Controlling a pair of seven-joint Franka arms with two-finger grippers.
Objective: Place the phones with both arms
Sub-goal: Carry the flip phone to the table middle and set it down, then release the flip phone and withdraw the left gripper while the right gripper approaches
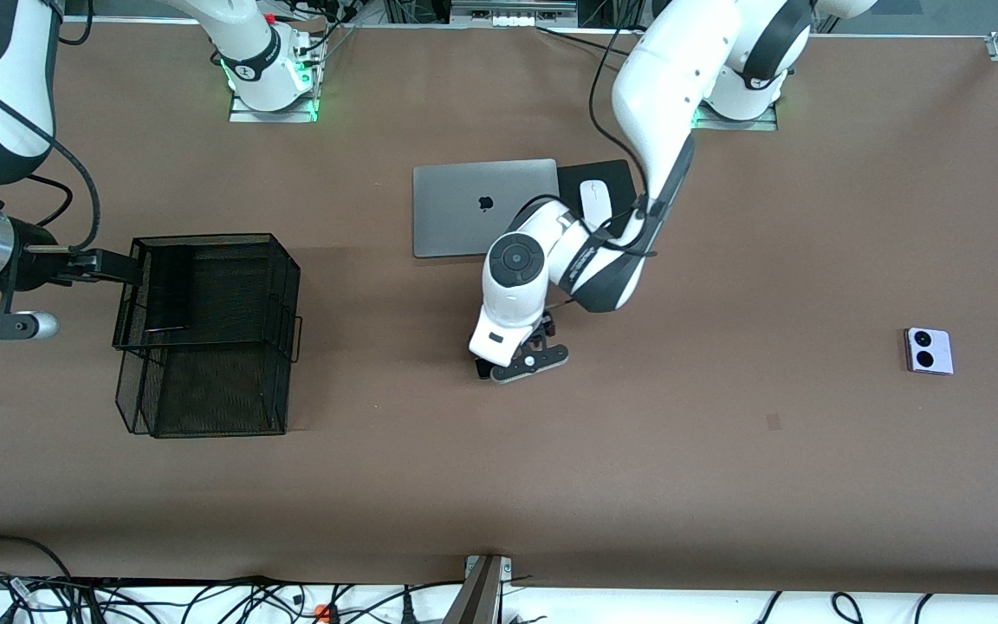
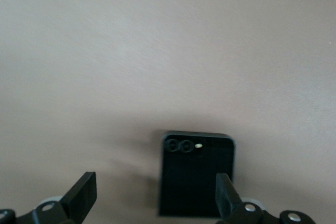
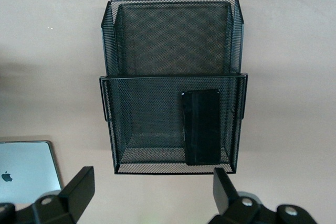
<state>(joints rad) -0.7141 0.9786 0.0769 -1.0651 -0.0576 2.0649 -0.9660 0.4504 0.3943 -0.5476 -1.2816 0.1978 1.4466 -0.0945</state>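
Note:
The small squarish black flip phone (image 2: 195,177) lies flat on the brown table near its middle. My left gripper (image 1: 523,357) hangs low over it and is open (image 2: 154,191). The phone shows between the fingers, close to one finger (image 2: 224,190), and is not gripped. In the front view the hand hides the phone. The long black slab (image 3: 201,127) lies in the black mesh basket (image 1: 204,334). My right gripper (image 1: 118,264) is open and empty (image 3: 152,192), at the basket's edge toward the right arm's end. The lilac-white flip phone (image 1: 929,351) lies toward the left arm's end.
The mesh basket (image 3: 173,40) has two compartments. A grey laptop (image 1: 482,208), closed, lies near the arms' bases, and shows in the right wrist view (image 3: 26,163). A white mouse (image 1: 594,201) sits on a black pad (image 1: 599,173) beside it. Cables run along the table's nearest edge.

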